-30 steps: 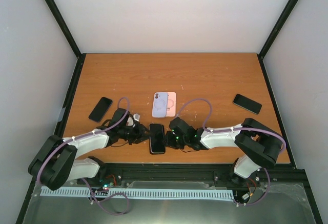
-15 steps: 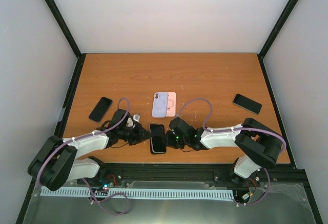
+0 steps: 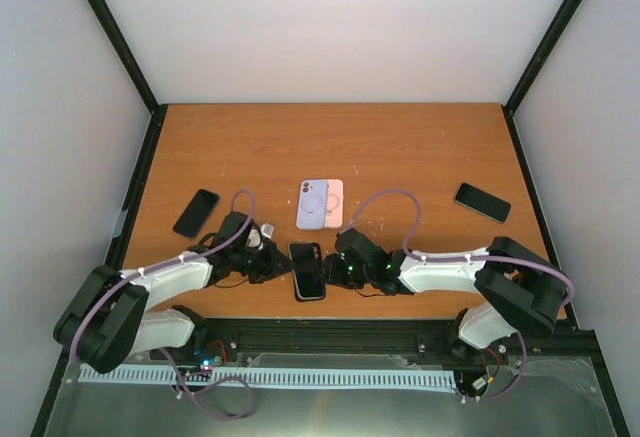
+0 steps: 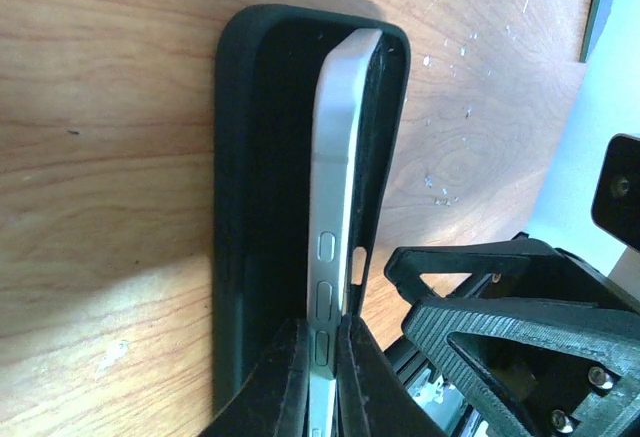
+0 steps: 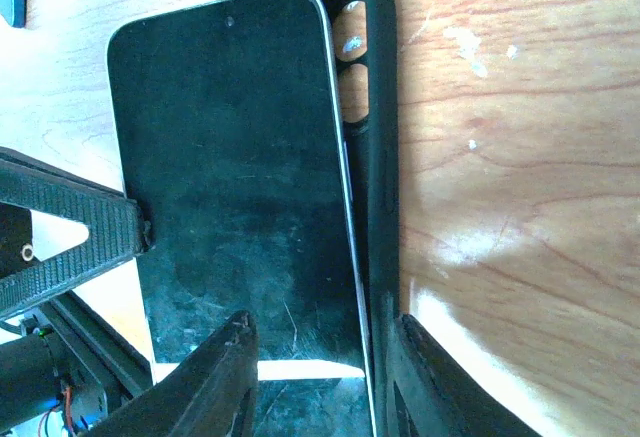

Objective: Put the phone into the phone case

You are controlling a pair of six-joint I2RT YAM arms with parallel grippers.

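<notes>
**Phone tilted halfway into its case**

A silver-edged, black-screened phone point(image 5: 230, 177) is seen tilted in a soft black phone case point(image 4: 250, 157). One long edge is sunk along the case's wall and the other is raised above it. The raised edge is pinched around the middle of its length by the closed left gripper point(image 4: 320, 382). The right gripper point(image 5: 320, 377) is held partly spread over the middle of the case's length, with one finger above the screen and the other beside the case wall. The case is laid flat on a wooden table point(image 3: 400, 147).

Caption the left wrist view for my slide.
Left gripper pinches the silver-edged phone, which stands tilted on edge in the black phone case on the wooden table.
</notes>
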